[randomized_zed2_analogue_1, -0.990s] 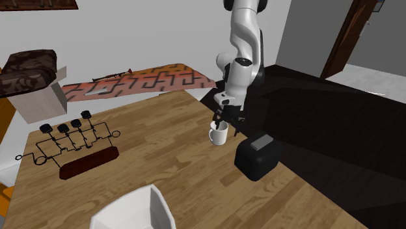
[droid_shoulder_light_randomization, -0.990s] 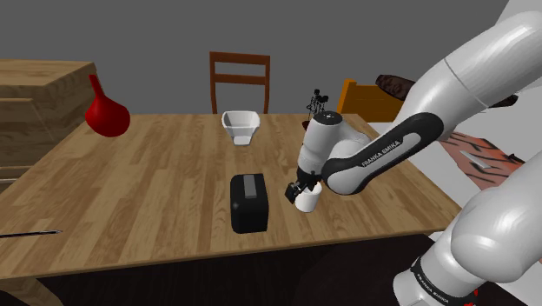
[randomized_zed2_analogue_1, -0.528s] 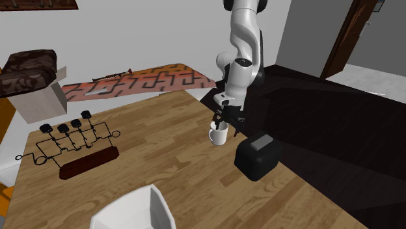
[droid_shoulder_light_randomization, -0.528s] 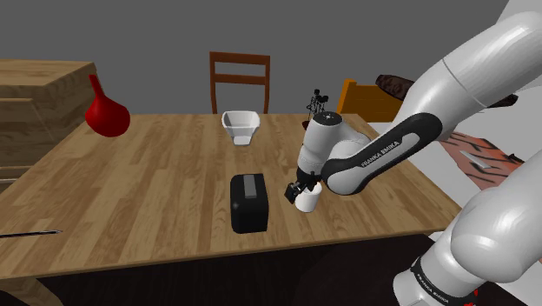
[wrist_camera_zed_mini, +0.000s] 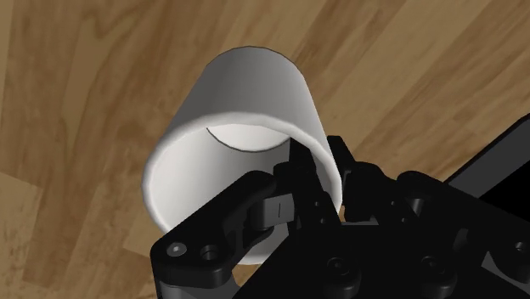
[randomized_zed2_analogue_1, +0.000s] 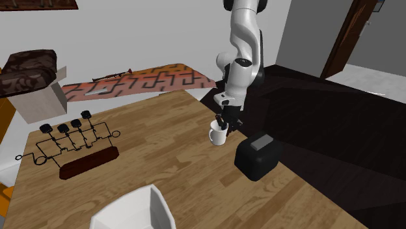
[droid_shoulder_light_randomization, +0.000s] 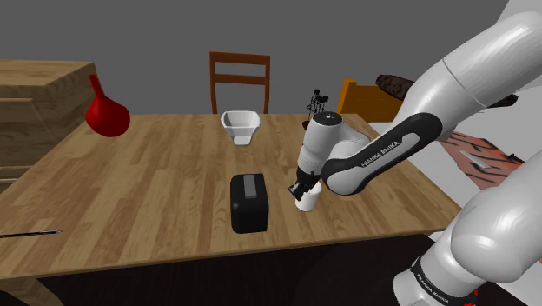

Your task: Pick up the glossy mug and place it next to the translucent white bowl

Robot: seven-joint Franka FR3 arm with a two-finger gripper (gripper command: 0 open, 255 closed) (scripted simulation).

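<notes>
The gripper (wrist_camera_zed_mini: 321, 166) clamps the white mug (wrist_camera_zed_mini: 246, 93) by its wall, one finger inside, ready to lift. The white bowl (droid_shoulder_light_randomization: 239, 124) stands well apart.

We see our tool (droid_shoulder_light_randomization: 300, 186) at the white mug's (droid_shoulder_light_randomization: 306, 202) rim; a black box (droid_shoulder_light_randomization: 249, 202) sits just beside the tool.

One mug (randomized_zed2_analogue_1: 218, 136), one bowl (droid_shoulder_light_randomization: 239, 126), one black box (droid_shoulder_light_randomization: 249, 202) (toaster-like), one red vase (droid_shoulder_light_randomization: 106, 114)
</notes>
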